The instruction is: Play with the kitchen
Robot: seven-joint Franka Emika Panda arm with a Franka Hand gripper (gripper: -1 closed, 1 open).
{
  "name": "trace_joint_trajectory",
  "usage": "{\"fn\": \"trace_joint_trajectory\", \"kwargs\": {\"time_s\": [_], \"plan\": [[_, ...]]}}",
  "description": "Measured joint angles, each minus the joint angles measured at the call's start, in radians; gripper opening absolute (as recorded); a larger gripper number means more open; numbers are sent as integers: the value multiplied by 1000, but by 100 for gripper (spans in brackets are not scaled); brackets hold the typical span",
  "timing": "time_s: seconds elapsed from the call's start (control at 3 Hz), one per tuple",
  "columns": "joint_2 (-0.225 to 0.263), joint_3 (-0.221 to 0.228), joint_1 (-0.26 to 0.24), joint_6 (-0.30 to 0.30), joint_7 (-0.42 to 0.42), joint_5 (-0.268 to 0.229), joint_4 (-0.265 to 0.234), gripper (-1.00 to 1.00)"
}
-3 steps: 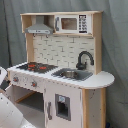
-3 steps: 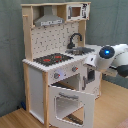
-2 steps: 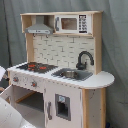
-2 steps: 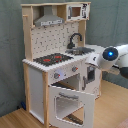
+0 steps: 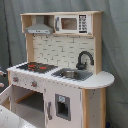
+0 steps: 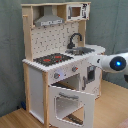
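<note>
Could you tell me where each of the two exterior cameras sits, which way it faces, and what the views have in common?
First exterior view: in front of the kitchen, towards its sink end; a white arm part shows at bottom left.
Second exterior view: in front towards the hob end, facing the open oven door; the arm enters from the second exterior view's right.
Shared: kitchen, hob, sink, faucet, microwave.
</note>
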Motion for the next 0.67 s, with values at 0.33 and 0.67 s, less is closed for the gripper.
{"fn": "trace_joint_trajectory", "kwargs": {"time_s": [0.33,0.67], "plan": [[-32,49,-1,0,-33,-97,1,100],[-53,114,-3,0,-57,-195,3,100]]}}
